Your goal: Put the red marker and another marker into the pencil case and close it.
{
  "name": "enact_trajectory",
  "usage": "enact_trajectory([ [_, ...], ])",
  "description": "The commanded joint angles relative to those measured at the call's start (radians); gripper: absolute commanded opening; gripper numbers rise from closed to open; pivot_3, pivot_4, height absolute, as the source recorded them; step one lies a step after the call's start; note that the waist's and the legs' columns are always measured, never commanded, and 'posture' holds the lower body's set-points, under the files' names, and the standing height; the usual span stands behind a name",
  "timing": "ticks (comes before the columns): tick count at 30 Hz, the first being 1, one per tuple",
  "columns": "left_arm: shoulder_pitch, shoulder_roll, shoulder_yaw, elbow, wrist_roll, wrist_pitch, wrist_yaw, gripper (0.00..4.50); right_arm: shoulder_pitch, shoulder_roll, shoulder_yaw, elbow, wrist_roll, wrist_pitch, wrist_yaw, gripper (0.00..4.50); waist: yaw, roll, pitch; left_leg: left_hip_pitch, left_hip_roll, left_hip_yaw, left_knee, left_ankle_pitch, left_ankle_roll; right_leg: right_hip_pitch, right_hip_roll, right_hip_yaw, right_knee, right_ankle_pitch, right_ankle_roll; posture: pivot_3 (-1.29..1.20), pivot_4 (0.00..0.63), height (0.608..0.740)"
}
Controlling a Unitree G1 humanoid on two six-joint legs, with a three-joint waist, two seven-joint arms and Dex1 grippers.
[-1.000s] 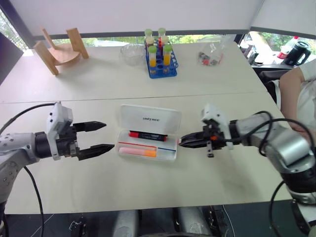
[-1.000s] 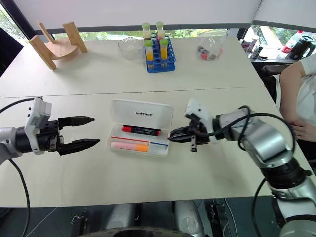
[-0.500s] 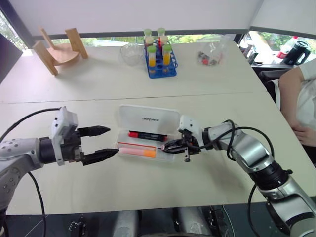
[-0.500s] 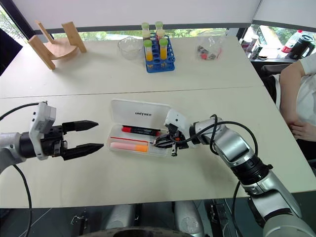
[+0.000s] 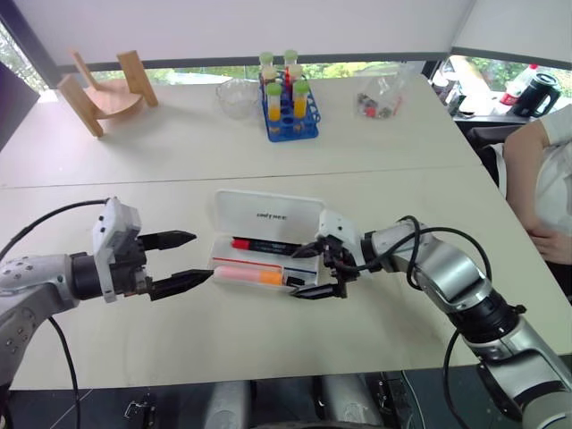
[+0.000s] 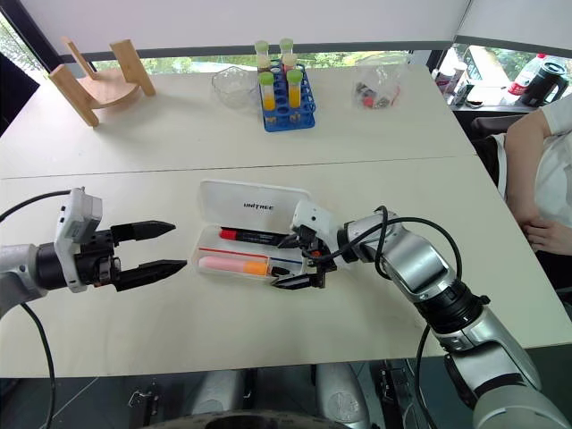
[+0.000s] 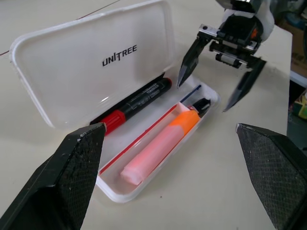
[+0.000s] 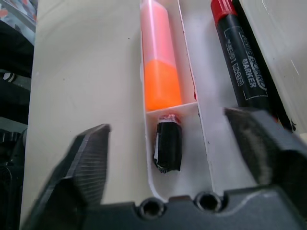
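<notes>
A pale table [image 5: 179,349] by a window is the work surface. On it the pencil case [image 5: 267,241] lies open, its lid [image 7: 96,62] tilted up at the far side. Inside, the red marker [image 7: 134,103] is laid along the hinge side and the pink highlighter [image 7: 160,146] in the near channel; a small black item [image 8: 167,146] is seen in the end pocket. The right gripper [image 6: 298,262] is held at the case's right end, fingers spread and empty, one finger over the tray, the other beside the near wall. The left gripper [image 5: 180,262] is held wide and empty just off the left end. The lid is judged light, thin, smooth and slippery; it is best pushed down from its free top edge rather than pinched.
</notes>
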Motion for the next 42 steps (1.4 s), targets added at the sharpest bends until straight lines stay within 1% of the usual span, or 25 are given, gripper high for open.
enact_trajectory([
  [1, -0.020, -0.021, 0.037, 0.034, 0.026, -0.034, 0.038, 4.50, -0.035, -0.043, -0.092, -0.075, 0.062, 0.027, 0.031, 4.42, 0.002, 0.000, 0.000, 0.000, 0.000, 0.000, 0.000, 0.000, 0.000, 0.000, 0.000, 0.000, 0.000, 0.000, 0.000, 0.00, 0.150, 0.740],
  [6, -0.059, -0.020, 0.036, 0.150, 0.052, -0.044, 0.040, 4.50, -0.040, -0.074, -0.271, -0.143, 0.178, 0.139, -0.019, 4.42, 0.004, 0.000, 0.000, 0.000, 0.000, -0.001, 0.000, 0.000, 0.000, 0.000, 0.000, -0.001, 0.000, 0.000, 0.000, 0.00, 0.150, 0.740],
  [9, -0.089, -0.020, 0.018, 0.214, 0.077, -0.066, 0.021, 4.50, -0.019, -0.085, -0.321, -0.177, 0.197, 0.154, -0.057, 4.42, 0.003, 0.000, 0.000, 0.000, 0.000, -0.001, 0.000, 0.000, 0.000, 0.000, 0.000, -0.001, 0.000, 0.000, 0.000, 0.00, 0.150, 0.740],
  [14, -0.310, -0.047, -0.107, 0.493, 0.222, -0.209, -0.026, 4.50, 0.031, -0.101, -0.405, -0.200, 0.198, 0.154, -0.144, 4.42, 0.012, 0.000, 0.000, 0.000, -0.001, -0.001, 0.001, 0.000, 0.000, 0.000, 0.000, -0.002, 0.000, 0.000, 0.000, 0.00, 0.150, 0.740],
  [16, -0.413, -0.066, -0.153, 0.637, 0.284, -0.279, -0.057, 3.95, 0.043, -0.109, -0.424, -0.208, 0.207, 0.154, -0.159, 4.50, 0.012, 0.000, 0.000, 0.000, -0.001, 0.000, 0.001, 0.000, 0.000, 0.001, 0.000, -0.002, 0.000, 0.000, 0.000, 0.00, 0.150, 0.740],
  [17, -0.485, -0.086, -0.178, 0.739, 0.320, -0.326, -0.067, 3.64, 0.059, -0.118, -0.444, -0.219, 0.212, 0.154, -0.166, 4.50, 0.012, 0.000, 0.000, 0.000, -0.001, 0.000, 0.001, 0.000, 0.000, 0.001, 0.000, -0.001, 0.000, 0.000, 0.000, 0.00, 0.150, 0.740],
  [19, -0.608, -0.124, -0.221, 0.925, 0.387, -0.422, -0.095, 2.73, 0.079, -0.130, -0.465, -0.228, 0.214, 0.148, -0.180, 4.50, 0.025, -0.001, 0.000, 0.000, -0.001, 0.000, 0.001, 0.000, 0.000, 0.001, 0.000, -0.002, 0.000, 0.000, 0.000, 0.00, 0.150, 0.740],
  [21, -0.718, -0.174, -0.251, 1.098, 0.435, -0.492, -0.113, 1.75, 0.097, -0.137, -0.489, -0.237, 0.222, 0.152, -0.199, 4.50, 0.026, -0.001, -0.001, -0.002, -0.001, -0.001, 0.001, 0.000, 0.000, 0.000, 0.001, -0.002, 0.000, 0.000, 0.000, 0.00, 0.150, 0.740],
  [24, -0.840, -0.237, -0.291, 1.282, 0.503, -0.578, -0.144, 0.31, 0.115, -0.143, -0.523, -0.249, 0.243, 0.164, -0.227, 4.50, 0.027, -0.001, -0.001, -0.003, -0.002, -0.001, 0.002, 0.000, 0.000, 0.000, 0.000, -0.002, 0.000, 0.000, 0.000, 0.00, 0.150, 0.740],
  [25, -0.877, -0.263, -0.299, 1.333, 0.515, -0.594, -0.158, 0.03, 0.125, -0.147, -0.535, -0.255, 0.251, 0.172, -0.235, 4.50, 0.027, -0.001, -0.001, -0.003, -0.002, -0.001, 0.002, 0.000, 0.000, -0.001, 0.000, -0.002, 0.000, 0.000, 0.000, 0.00, 0.150, 0.740],
  [29, -0.978, -0.338, -0.314, 1.448, 0.533, -0.592, -0.247, 0.03, 0.159, -0.166, -0.569, -0.278, 0.273, 0.190, -0.259, 4.50, 0.026, -0.001, -0.001, -0.008, -0.002, -0.001, 0.003, 0.000, 0.000, -0.005, 0.000, -0.003, 0.001, 0.000, 0.000, 0.00, 0.150, 0.740],
  [31, -0.997, -0.359, -0.334, 1.453, 0.545, -0.578, -0.314, 0.03, 0.173, -0.178, -0.586, -0.289, 0.286, 0.201, -0.269, 4.50, 0.021, -0.001, -0.001, -0.013, -0.002, -0.002, 0.004, 0.000, 0.000, -0.010, 0.000, -0.003, 0.002, 0.000, 0.001, 0.00, 0.150, 0.740],
  [33, -0.998, -0.366, -0.349, 1.441, 0.550, -0.553, -0.382, 0.03, 0.187, -0.190, -0.602, -0.301, 0.298, 0.210, -0.278, 4.50, 0.018, -0.001, -0.001, -0.014, -0.002, -0.002, 0.004, 0.000, 0.000, -0.011, 0.000, -0.003, 0.002, 0.000, 0.001, 0.00, 0.150, 0.740],
  [37, -0.943, -0.347, -0.378, 1.341, 0.536, -0.468, -0.531, 0.03, 0.219, -0.217, -0.639, -0.321, 0.323, 0.231, -0.292, 4.50, 0.010, -0.001, -0.001, -0.014, -0.002, -0.002, 0.004, 0.001, 0.000, -0.011, 0.000, -0.003, 0.003, 0.000, 0.001, 0.00, 0.150, 0.740],
  [40, -0.860, -0.309, -0.401, 1.203, 0.528, -0.421, -0.617, 0.03, 0.258, -0.241, -0.672, -0.341, 0.345, 0.248, -0.297, 4.50, 0.003, -0.001, -0.001, -0.014, -0.002, -0.002, 0.004, 0.001, 0.000, -0.011, 0.000, -0.003, 0.003, 0.000, 0.001, 0.00, 0.150, 0.740],
  [42, -0.803, -0.291, -0.419, 1.108, 0.519, -0.388, -0.642, 0.03, 0.279, -0.251, -0.687, -0.351, 0.358, 0.256, -0.299, 4.50, 0.002, -0.001, -0.001, -0.014, -0.002, -0.003, 0.004, 0.001, 0.000, -0.011, 0.000, -0.003, 0.003, 0.000, 0.001, 0.00, 0.150, 0.740],
])
